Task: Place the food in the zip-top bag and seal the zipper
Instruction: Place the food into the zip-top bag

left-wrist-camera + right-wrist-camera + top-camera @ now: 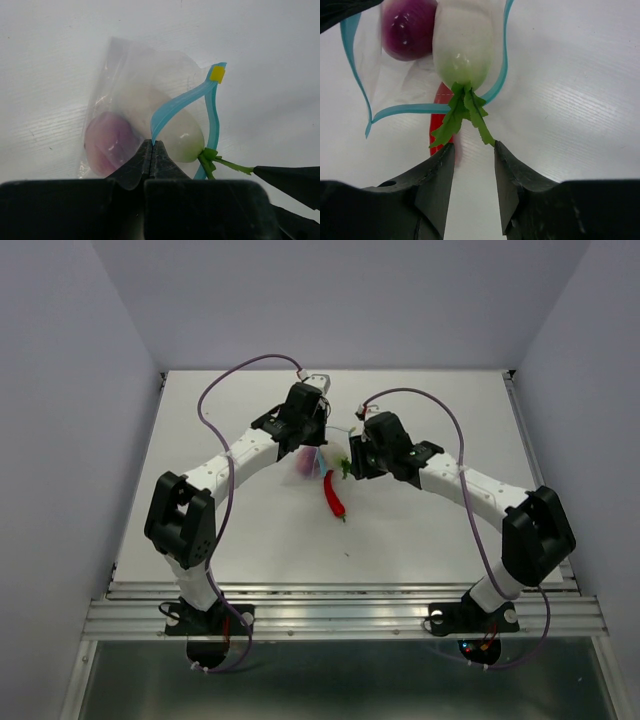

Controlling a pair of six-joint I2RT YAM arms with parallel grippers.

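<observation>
My left end effector [151, 145] is pinched together on the light-blue zipper [175, 107] of the clear, crinkly zip-top bag [120, 75] at mid-counter [420, 540]. The bag's mouth gapes, with the purplish-pink ball [107, 142] and the white egg-shaped vegetable [177, 132] inside and the egg's green stem [462, 110] poking out. The slim red chili [332, 495] lies on the counter just near of the bag, its far end under the mouth, and to the right my right end effector [470, 152] has its fingers apart just short of the stem, gripping nothing.
</observation>
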